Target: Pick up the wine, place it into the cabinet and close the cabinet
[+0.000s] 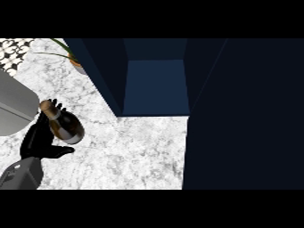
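The wine bottle (66, 125) is dark with a brownish neck pointing up-left, and it lies tilted in my left hand (38, 139) at the lower left, above the marble counter (134, 151). The fingers reach up behind the bottle and the thumb curls under its base. The dark blue cabinet (155, 84) stands open at the top centre, to the right of the bottle, with its shelf bare. Its open door (253, 116) is a large dark panel filling the right side. My right hand does not show.
A rounded grey appliance (3, 104) sits at the left edge, close to the bottle's neck. A potted plant (74, 57) stands at the cabinet's left wall. Patterned tiles (8, 50) cover the far left corner.
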{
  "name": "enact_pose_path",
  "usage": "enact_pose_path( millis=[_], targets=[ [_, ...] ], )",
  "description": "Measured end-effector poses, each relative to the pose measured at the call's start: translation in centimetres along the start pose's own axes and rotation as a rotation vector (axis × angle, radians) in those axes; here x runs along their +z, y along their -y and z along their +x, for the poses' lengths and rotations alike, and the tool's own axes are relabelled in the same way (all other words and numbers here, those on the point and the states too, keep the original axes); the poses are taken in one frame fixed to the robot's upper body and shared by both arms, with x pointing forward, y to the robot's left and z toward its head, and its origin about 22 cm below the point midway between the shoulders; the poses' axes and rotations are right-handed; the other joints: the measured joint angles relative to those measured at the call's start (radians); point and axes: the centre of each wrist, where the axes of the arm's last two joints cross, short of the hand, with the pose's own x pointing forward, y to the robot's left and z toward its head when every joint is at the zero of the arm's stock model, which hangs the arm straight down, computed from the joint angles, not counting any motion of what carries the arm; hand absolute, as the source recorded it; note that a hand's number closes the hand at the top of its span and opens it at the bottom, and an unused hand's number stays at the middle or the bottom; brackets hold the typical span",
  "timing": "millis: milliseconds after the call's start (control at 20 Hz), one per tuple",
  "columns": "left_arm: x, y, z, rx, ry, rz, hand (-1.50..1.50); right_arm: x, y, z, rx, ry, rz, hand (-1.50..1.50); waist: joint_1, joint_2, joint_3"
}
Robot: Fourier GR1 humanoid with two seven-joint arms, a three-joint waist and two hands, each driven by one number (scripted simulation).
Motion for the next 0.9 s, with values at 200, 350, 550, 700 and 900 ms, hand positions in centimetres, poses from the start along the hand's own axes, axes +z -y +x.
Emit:
enact_pose_path(
  millis=[200,350,550,700,900],
  targets=[
    [-0.6,0.0,0.3,0.032,-0.004,-0.033,1.5,-0.1,-0.2,-0.1,-0.012,0.003,0.003,-1.5,0.0,0.0,0.0],
    [-1.1,0.7,0.2,0.023,-0.003,-0.074,1.5,0.0,-0.3,-0.2,-0.011,-0.004,0.008,-1.5,-0.002,-0.001,0.001],
    [-1.4,1.0,0.4,-0.022,0.015,-0.11,1.5,-0.2,0.2,0.1,0.006,0.0,-0.006,-1.5,0.001,-0.002,0.002],
    [-0.8,1.9,-0.1,-0.042,0.055,-0.083,1.5,0.1,0.5,0.0,0.016,-0.01,-0.017,-1.5,0.007,-0.006,0.004],
    [1.3,2.6,-0.4,-0.086,0.137,-0.025,1.5,0.0,0.3,-0.2,-0.003,-0.008,-0.018,-1.5,0.021,-0.013,0.007]
  ],
)
